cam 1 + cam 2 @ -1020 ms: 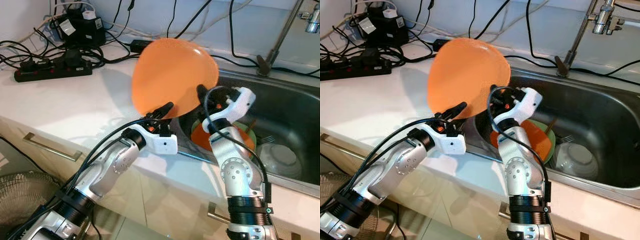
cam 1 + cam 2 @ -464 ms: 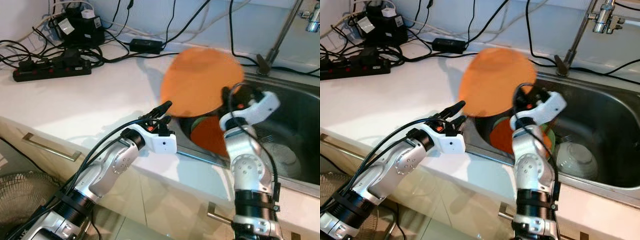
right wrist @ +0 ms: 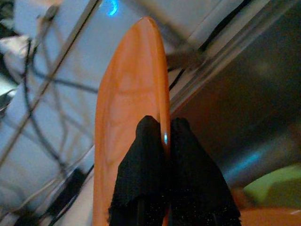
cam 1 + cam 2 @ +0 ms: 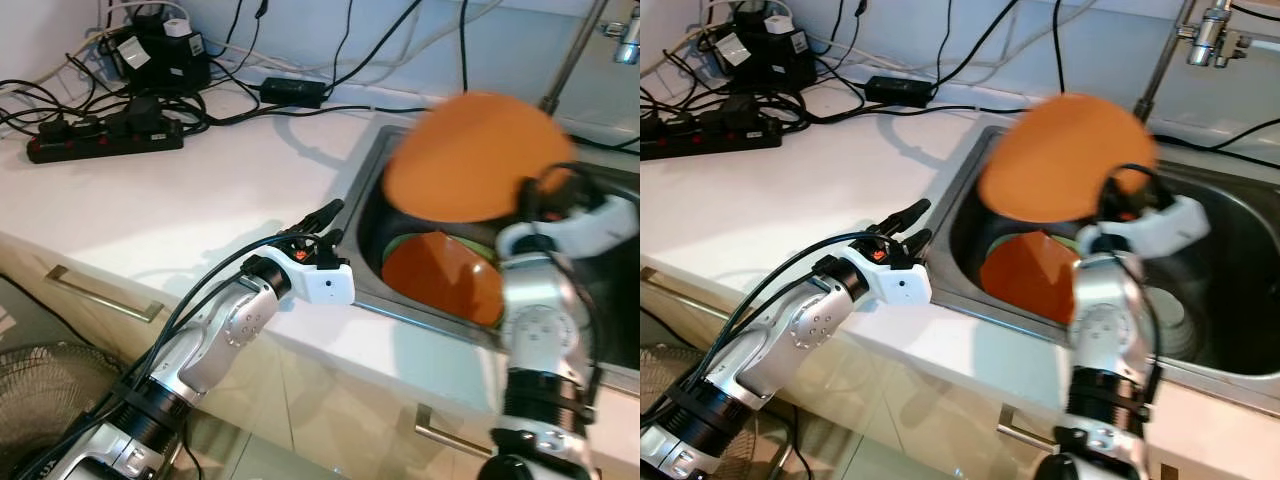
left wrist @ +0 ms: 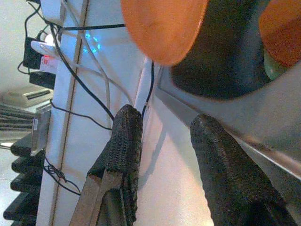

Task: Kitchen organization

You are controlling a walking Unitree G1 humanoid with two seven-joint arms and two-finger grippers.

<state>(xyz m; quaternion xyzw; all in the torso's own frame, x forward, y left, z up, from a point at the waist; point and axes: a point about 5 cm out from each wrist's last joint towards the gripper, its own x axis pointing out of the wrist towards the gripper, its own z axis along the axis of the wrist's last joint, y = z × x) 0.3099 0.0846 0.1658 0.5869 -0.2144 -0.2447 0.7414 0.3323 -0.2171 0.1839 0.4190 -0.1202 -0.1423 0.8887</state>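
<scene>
Smooth white countertop runs beside a steel sink. Nearest, the left gripper hovers over the sink's edge, textured black fingers spread and empty. Beyond, the right gripper pinches the rim of a round orange plate above the basin, over another orange dish.

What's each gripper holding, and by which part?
Right gripper pinches the orange plate by its rim, over the sink. Left gripper is open, holding nothing.

Two orange plates; one green plate (mostly hidden); one power strip.
</scene>
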